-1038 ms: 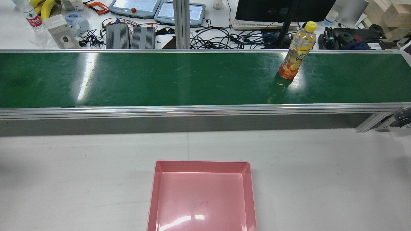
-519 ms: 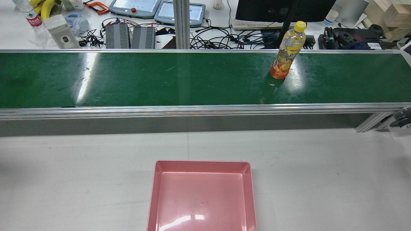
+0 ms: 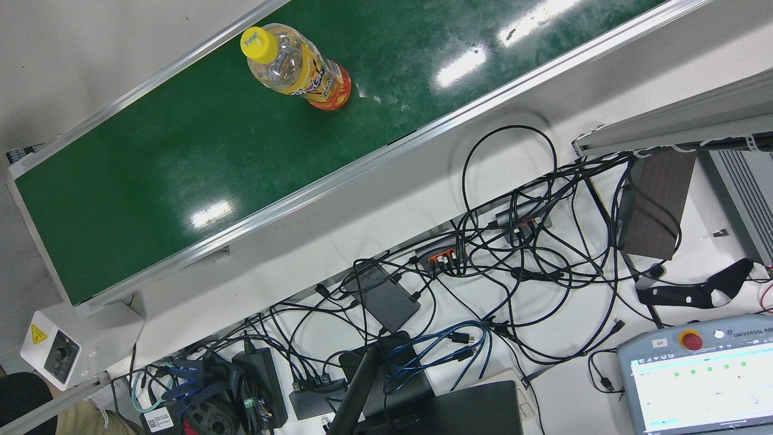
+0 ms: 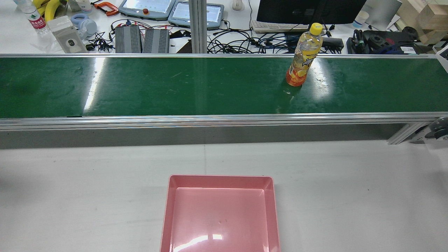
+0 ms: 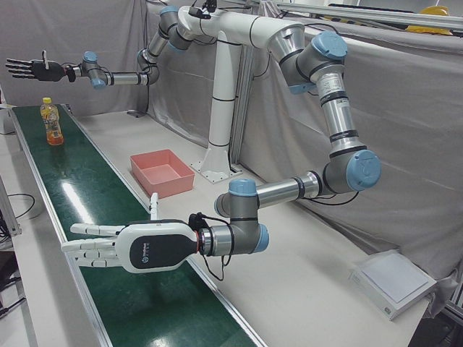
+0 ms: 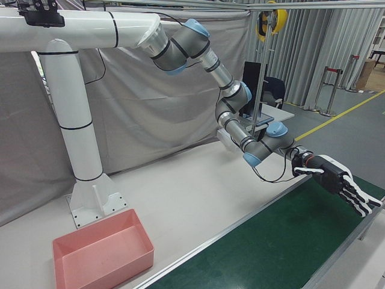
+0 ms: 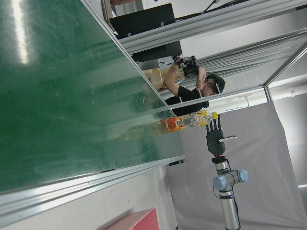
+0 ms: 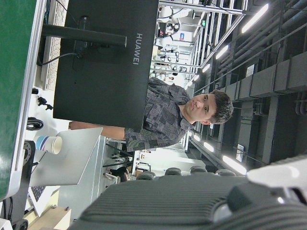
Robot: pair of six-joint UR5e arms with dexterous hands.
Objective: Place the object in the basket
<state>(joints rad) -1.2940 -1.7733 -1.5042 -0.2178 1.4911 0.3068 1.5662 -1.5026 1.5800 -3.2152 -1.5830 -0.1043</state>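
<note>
From the rear view, a long green conveyor belt [image 4: 175, 87] spans the full width, edged by an aluminium rail on the far side and another on the near side. The left and middle stretches of the belt are bare. Right of centre, a clear drink bottle [image 4: 303, 59] with a yellow cap and a yellow-and-orange label stands upright on the belt, roughly midway between the two rails and touching neither, with bare belt on both sides of it. In front of the near rail lies a white table [image 4: 70, 196], open to the left and right of a shallow pink basket [image 4: 168, 210]. The basket sits at the centre, near the bottom edge, which cuts off its closest side, and it holds nothing. It is well apart from the bottle. In the left-front view, the left hand [image 5: 119, 246], white-cased, hovers low over the near end of the belt, its fingers spread flat and grasping nothing. Far down the belt, the dark right hand [image 5: 29, 69] is held well beyond the bottle, at about the height of its cap, fingers likewise splayed and empty, with clear air between it and the yellow cap.
</note>
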